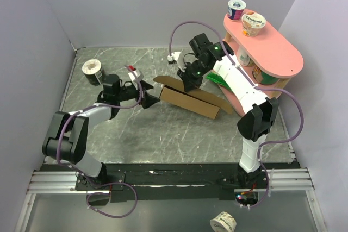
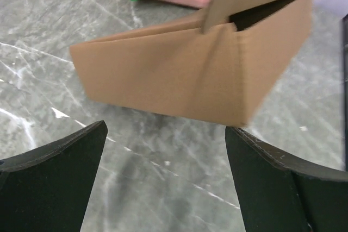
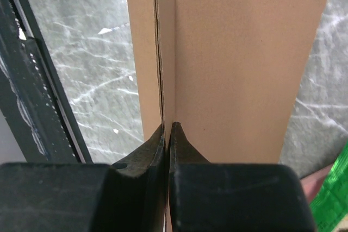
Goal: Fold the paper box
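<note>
The paper box point(image 1: 191, 100) is a plain brown cardboard mailer held up above the middle of the table, its long walls raised and a flap spread at the right end. My right gripper point(image 1: 191, 84) is shut on the upright edge of a box wall point(image 3: 163, 52), seen edge-on in the right wrist view. My left gripper point(image 1: 154, 101) is open and empty, just off the box's left end, well above the table surface. In the left wrist view the box's end point(image 2: 179, 74) lies beyond the spread fingers point(image 2: 272, 177), apart from them.
A pink two-level shelf point(image 1: 283, 58) with yogurt cups point(image 1: 253, 24) stands at the back right. A green packet point(image 1: 218, 79) lies by its foot, just behind the box. A dark cup point(image 1: 93, 70) stands at the back left. Another cup point(image 1: 223, 223) lies off the table's near edge.
</note>
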Available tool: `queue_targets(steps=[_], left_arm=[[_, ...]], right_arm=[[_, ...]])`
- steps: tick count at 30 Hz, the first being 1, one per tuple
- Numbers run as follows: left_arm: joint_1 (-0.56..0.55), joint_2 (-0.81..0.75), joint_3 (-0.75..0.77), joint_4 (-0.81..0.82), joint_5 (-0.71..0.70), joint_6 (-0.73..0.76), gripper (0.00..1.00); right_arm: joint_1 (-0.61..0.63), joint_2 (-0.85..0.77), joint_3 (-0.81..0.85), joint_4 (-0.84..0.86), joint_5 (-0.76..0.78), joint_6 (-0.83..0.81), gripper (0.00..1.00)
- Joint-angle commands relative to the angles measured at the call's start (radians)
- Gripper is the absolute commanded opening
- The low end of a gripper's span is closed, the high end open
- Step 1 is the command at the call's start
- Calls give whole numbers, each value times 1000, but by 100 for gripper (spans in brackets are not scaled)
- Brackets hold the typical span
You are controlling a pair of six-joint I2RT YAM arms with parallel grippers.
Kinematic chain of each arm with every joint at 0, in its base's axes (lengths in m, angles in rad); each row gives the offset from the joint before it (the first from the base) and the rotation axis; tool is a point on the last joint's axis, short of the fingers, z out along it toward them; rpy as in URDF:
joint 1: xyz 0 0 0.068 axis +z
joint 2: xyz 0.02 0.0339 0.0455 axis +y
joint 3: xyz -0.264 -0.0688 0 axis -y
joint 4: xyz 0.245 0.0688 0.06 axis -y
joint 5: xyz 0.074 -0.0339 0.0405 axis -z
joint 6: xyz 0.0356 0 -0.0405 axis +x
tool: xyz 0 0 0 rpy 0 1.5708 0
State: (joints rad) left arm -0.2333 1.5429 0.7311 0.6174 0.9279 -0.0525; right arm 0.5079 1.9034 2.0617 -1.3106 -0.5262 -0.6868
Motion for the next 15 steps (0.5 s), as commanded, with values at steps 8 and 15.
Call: queue_targets(steps=[8, 15], left_arm=[[-149, 7, -7, 54, -193, 263, 96], [-233, -36, -18, 5, -329, 371, 96]], right_arm=[[-39, -1, 29, -45, -118, -36, 0], [-39, -21, 6, -76, -195, -53, 0]])
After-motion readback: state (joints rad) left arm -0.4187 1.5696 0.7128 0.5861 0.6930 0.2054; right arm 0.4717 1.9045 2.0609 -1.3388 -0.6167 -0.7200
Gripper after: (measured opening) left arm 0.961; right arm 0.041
